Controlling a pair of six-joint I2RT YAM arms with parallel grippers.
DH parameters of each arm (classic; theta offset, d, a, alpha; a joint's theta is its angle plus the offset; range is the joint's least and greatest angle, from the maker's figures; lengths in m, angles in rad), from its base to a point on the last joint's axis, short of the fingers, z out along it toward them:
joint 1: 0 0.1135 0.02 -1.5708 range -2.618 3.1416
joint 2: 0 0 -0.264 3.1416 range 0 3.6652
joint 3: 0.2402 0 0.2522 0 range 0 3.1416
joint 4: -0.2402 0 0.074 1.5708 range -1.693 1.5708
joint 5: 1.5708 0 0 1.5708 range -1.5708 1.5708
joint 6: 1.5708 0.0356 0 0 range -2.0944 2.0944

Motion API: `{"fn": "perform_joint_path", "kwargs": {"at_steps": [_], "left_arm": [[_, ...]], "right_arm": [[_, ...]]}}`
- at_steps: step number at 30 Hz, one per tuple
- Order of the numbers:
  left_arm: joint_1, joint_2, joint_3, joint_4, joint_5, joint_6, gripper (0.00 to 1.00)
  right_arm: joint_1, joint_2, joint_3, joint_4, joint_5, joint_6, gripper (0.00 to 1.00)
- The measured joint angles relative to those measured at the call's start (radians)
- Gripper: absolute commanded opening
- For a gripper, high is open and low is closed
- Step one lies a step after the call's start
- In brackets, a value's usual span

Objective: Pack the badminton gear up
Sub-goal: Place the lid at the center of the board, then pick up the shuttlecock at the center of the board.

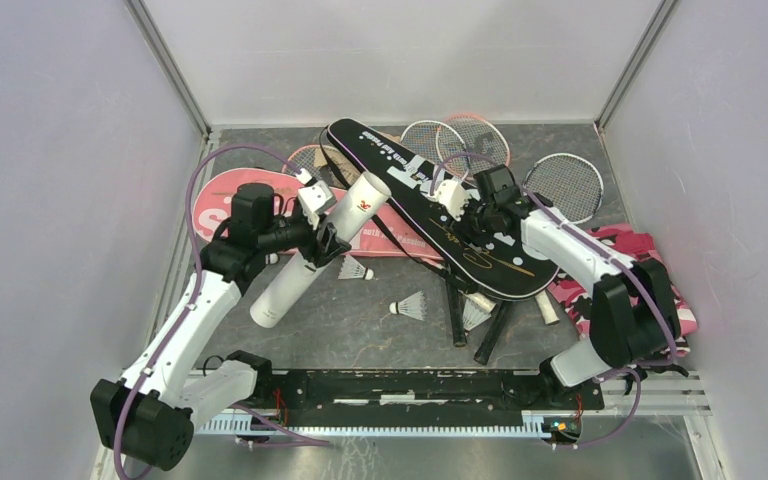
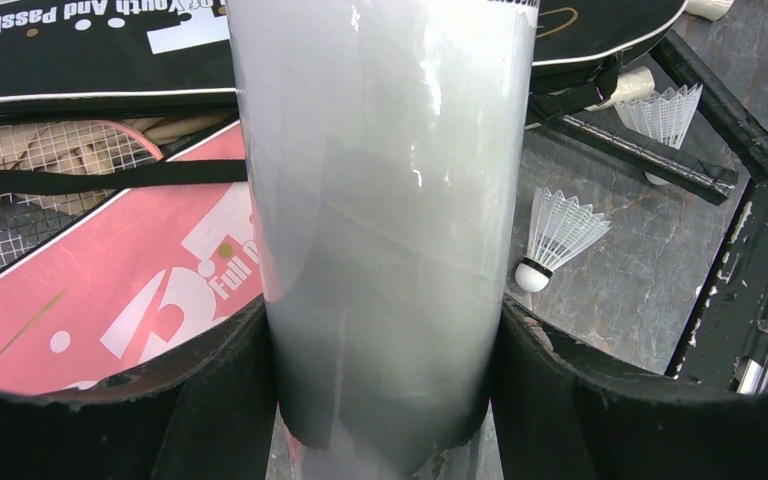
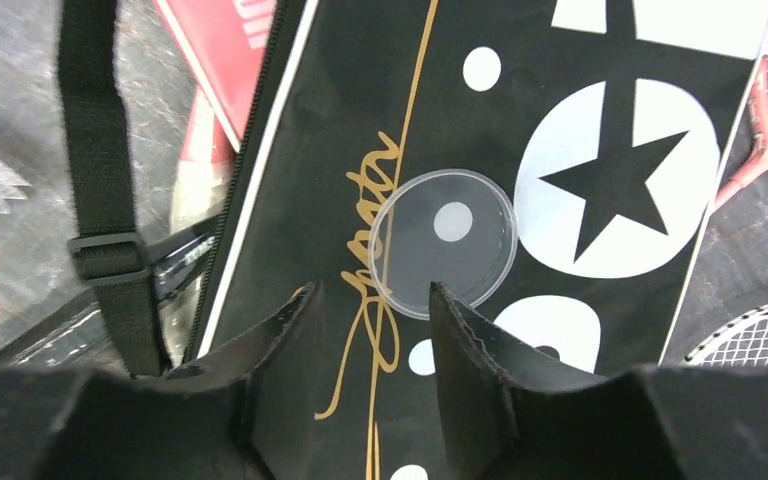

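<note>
My left gripper [image 1: 320,240] is shut on the long white tube [image 1: 310,255], which it holds at a slant above the pink cover [image 1: 222,203]. In the left wrist view the tube [image 2: 380,230] fills the gap between both black fingers. My right gripper [image 3: 370,295] stands open just above the black cover [image 3: 340,120], nothing between its fingers. A clear round lid [image 3: 443,243] lies flat on that cover, just past the fingertips. In the top view the right gripper [image 1: 457,207] sits over the black cover [image 1: 415,190]. Shuttlecocks [image 1: 410,305] [image 1: 355,268] lie on the table.
Several rackets [image 1: 460,140] [image 1: 567,186] fan out at the back, partly under the black cover. Black handles [image 1: 495,335] poke out near the front. A pink camouflage cloth [image 1: 655,285] lies under the right arm. Walls close in left, right and back.
</note>
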Motion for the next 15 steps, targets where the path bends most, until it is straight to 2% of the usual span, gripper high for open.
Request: {"fn": "perform_joint_path", "kwargs": {"at_steps": [9,12,15], "left_arm": [[0.011,0.0,0.0,0.001,-0.001,0.0,0.36],[0.013,0.0,0.0,0.001,-0.001,0.001,0.37],[0.013,0.0,0.0,0.001,0.0,0.004,0.37]], "right_arm": [[0.001,-0.225,-0.044,-0.046,-0.212,-0.032,0.56],[0.001,-0.295,-0.091,-0.114,-0.274,-0.073,0.65],[0.001,-0.332,-0.126,-0.208,-0.309,-0.122,0.67]]}}
